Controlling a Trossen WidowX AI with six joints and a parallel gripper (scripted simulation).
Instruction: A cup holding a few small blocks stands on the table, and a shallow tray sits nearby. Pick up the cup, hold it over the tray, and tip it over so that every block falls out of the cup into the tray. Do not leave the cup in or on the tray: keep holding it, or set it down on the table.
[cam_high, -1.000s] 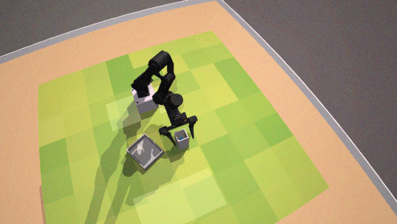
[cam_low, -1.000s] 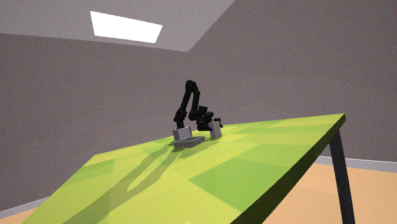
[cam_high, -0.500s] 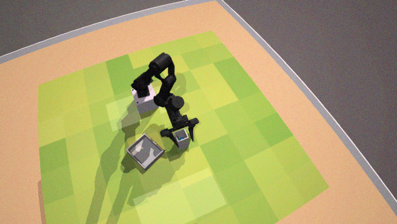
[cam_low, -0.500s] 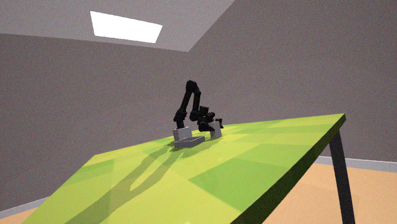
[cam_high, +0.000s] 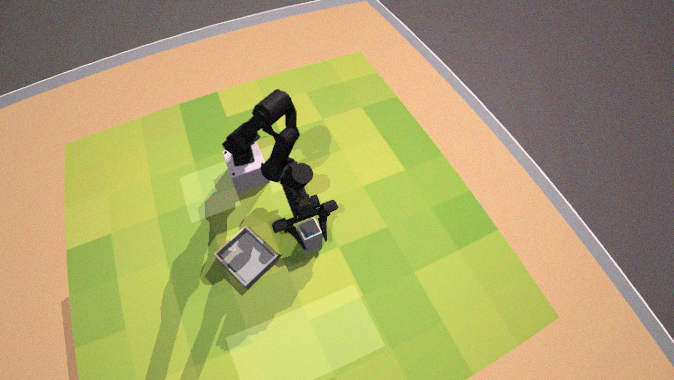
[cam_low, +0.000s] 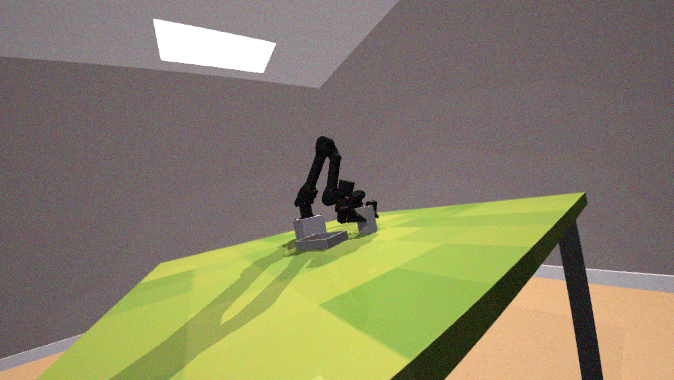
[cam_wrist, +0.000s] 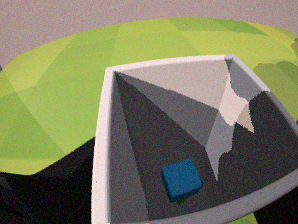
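Upright cup between the parted fingers, closing across its sides the likely next move.

Nearest, the gripper (cam_high: 314, 237) (cam_low: 371, 214) stands partly spread, grasping nothing yet, one finger to each side of the cup (cam_high: 313, 243) (cam_low: 367, 220) (cam_wrist: 102, 145); whether either touches it, I cannot tell. The cup's long axis runs upright, its open mouth facing up between the fingers, so the squeeze should come across its width. Inside, low down, lies a blue block (cam_high: 310, 234) (cam_wrist: 181, 179). Farther off, beyond the finger on the tray side, the shallow tray (cam_high: 230, 271) (cam_low: 311, 245) sits near the cup, apart from it.
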